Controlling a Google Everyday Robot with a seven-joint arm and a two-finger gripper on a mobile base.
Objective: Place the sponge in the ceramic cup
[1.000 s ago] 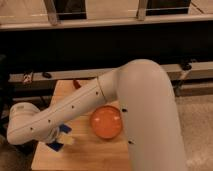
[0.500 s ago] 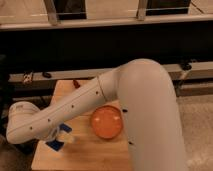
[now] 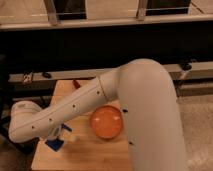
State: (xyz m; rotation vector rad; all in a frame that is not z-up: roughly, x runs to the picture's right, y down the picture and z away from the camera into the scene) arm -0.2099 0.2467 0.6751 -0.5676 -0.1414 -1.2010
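sponge (image 3: 54, 144) is sitting low at the front-left of the tabletop (image 3: 85, 156), poking out from under the arm (image 3: 75, 107), left of the orange bowl-like thing (image 3: 107, 124) and apart from it. a pale bit is showing there. it could be the sponge's pale face, can't tell. the blue bits showing beside it are the gripper's fingers. judging the sponge as light, soft and squashy, not fragile, not slippery, so it's likely giving under a squeeze and springing back. best hold is looking like across the two long sides near the middle, not by a corner, firm enough that it isn't twisting out. end effector (image 3: 58, 135) is hanging at the arm's low left end, mostly tucked under the forearm, right over the sponge or touching it, can't tell which. it's open, but whether it's gripping the sponge isn't showing, so leaving that as can't tell. can't tell where the cup is either. it's maybe the round orange bowl-like one on the tabletop, or maybe hiding behind the arm, but that's a guess. sponge isn't sitting in any cup that's visible. whether the sponge is lying loose under the end effector or held by it, can't tell.
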